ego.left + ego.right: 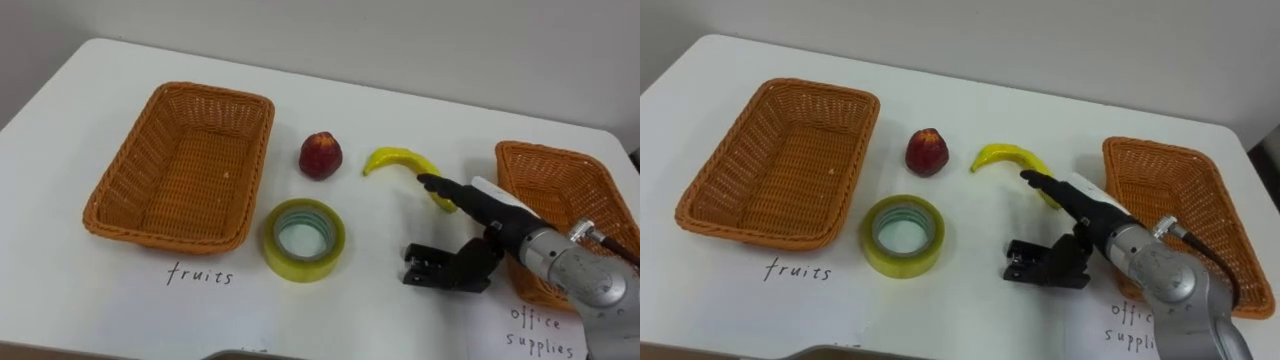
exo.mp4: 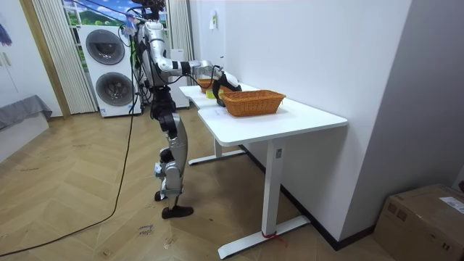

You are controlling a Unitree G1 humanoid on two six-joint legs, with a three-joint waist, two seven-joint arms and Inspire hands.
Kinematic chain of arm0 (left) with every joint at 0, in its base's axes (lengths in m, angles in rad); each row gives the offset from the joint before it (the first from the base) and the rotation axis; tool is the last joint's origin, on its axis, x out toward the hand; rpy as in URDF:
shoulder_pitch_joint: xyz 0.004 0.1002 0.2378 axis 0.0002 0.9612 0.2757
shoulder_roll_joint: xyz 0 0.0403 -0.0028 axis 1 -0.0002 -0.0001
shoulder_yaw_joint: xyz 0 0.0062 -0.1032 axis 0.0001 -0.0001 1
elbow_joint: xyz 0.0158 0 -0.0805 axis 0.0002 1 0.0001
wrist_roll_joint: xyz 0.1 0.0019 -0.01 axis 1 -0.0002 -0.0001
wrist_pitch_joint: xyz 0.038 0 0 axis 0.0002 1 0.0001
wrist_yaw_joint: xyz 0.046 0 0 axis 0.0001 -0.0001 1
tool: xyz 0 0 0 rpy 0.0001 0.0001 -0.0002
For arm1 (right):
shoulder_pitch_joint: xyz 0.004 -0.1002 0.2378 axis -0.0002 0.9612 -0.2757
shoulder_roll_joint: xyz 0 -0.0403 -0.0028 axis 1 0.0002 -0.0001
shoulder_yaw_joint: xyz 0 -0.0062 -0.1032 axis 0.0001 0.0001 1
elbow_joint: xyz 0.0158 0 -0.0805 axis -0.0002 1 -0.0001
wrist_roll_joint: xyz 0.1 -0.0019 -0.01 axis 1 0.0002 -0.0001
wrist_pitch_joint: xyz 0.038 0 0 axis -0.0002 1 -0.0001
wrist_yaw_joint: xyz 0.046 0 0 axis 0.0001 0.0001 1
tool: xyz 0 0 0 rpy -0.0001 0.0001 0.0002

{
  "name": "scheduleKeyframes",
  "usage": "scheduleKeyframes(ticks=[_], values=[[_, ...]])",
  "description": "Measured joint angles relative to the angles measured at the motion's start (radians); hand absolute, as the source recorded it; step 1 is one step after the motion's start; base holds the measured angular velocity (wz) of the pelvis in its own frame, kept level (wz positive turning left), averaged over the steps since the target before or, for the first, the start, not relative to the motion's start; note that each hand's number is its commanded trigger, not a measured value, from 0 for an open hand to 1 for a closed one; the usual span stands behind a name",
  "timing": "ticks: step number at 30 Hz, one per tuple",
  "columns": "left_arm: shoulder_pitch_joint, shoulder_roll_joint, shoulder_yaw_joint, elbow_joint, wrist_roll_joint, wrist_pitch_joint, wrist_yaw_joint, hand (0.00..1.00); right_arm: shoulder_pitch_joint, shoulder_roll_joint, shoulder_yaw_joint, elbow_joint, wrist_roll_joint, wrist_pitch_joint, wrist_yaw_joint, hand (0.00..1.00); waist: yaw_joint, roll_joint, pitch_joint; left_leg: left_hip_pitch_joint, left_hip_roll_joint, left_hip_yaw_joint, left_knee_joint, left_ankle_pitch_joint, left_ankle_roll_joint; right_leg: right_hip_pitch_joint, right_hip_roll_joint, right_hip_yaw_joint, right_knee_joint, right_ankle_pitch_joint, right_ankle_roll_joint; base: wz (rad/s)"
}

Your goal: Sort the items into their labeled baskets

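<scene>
Fingers (image 1: 428, 268) of the right hand (image 1: 478, 258) were spread and empty, one tip just at the banana (image 1: 398, 159); we judged they should straddle its curve, close mid-body, then carry it left past the red fruit (image 1: 320, 155) into the fruits basket (image 1: 160, 238); the tape roll (image 1: 303, 240) lay nearby; our white worktop (image 1: 80, 290) stood against a wall, washing machines (image 2: 109, 61) behind, wood floor (image 2: 72, 188) below.
</scene>
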State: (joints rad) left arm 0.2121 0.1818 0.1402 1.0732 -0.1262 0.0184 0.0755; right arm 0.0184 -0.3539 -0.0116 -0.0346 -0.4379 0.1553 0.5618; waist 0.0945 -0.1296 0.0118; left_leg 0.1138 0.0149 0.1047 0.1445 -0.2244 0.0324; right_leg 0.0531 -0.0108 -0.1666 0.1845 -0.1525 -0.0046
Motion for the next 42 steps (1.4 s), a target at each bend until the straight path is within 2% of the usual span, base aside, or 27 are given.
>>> scheduleKeyframes(ticks=[12,21,37,42], values=[[-0.02,0.01,0.0,0.003,0.001,0.0,-0.002,0.0,0.0,0.0,0.014,0.023,-0.004,-0.001,0.0,0.0,0.022,0.001,-0.0008,-0.001,0.0,0.0,0.002,0.0,0.0,-0.001,0.0,0.0,0.0,0.0,0.0,0.0],[-0.022,0.01,0.0,0.007,0.001,0.004,-0.004,0.0,0.0,0.0,0.032,0.046,-0.028,-0.001,0.006,0.0,0.024,0.008,-0.003,0.0,-0.001,-0.001,0.006,0.0,0.0,0.001,-0.001,0.0,0.0,0.001,0.0,0.0],[-0.028,0.01,0.001,0.006,0.011,0.006,-0.029,0.0,0.0,0.0,0.033,0.088,-0.086,-0.001,0.009,0.0,0.025,0.008,-0.0035,0.0,-0.001,-0.001,0.007,0.0,0.0,0.001,-0.001,-0.002,0.001,0.001,0.0,0.0],[-0.038,0.01,0.005,0.004,0.012,0.02,-0.043,0.0,0.0,0.0,0.031,0.088,-0.118,0.0,0.009,0.0,0.025,0.008,-0.0035,0.0,-0.001,-0.001,0.006,0.0,0.0,0.001,-0.001,-0.006,0.001,0.001,0.0,0.0]])
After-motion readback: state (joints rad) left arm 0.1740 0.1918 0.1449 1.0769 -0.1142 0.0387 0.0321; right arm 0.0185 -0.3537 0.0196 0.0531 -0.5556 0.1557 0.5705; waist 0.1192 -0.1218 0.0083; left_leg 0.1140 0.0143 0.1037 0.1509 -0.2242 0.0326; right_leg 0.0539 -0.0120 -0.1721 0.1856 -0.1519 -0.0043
